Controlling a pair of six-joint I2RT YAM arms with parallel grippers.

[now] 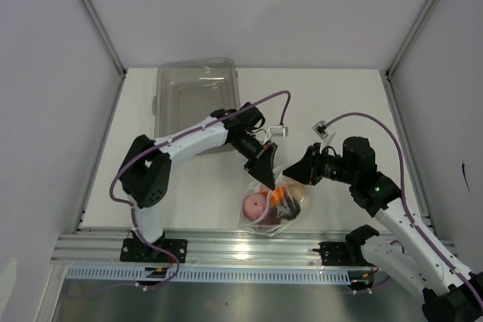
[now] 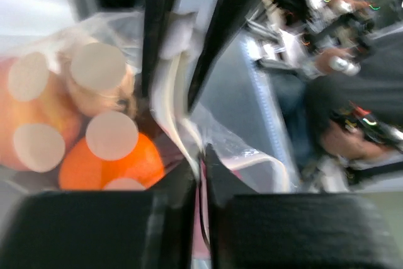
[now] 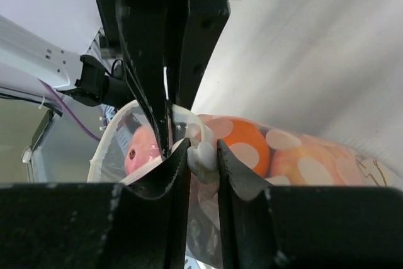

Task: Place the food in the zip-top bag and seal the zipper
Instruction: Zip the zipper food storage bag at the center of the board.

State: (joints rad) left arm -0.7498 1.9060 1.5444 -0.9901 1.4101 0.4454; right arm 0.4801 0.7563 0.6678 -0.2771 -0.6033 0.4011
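Left and right jaws both pinch the zipper (image 3: 203,155) of the filled zip-top bag (image 1: 272,216) near the worktop's (image 1: 339,111) front edge; sealing seems in hand, and next they should press along it.

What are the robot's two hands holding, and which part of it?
Both hold the zip-top bag. The left gripper and the right gripper each pinch its mouth edge, close together, with the food inside.

Bright even diffuse light, faint soft shadows, left wrist view heavily blurred, others sharp
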